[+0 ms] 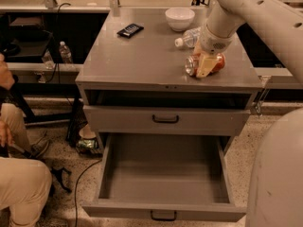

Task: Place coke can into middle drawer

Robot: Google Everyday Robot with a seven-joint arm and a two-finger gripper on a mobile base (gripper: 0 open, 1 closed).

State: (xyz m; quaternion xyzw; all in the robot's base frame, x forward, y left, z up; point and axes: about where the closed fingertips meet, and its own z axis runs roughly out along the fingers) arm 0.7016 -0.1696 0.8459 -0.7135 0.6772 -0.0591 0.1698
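Note:
The coke can (191,66) lies on its side on the cabinet top, near the right front corner, with its silver end toward the left. My gripper (206,61) is down over the can's middle and hides part of it; red shows on both sides of it. The middle drawer (163,174) is pulled fully open at the bottom of the cabinet, and its tray holds nothing. It sits well below and to the left of the gripper.
A clear water bottle (189,38) lies just behind the gripper. A white bowl (180,18) and a black phone (130,30) are farther back. A closed drawer front (165,119) is above the open one. A person (19,178) crouches at the left. My base (279,174) fills the right.

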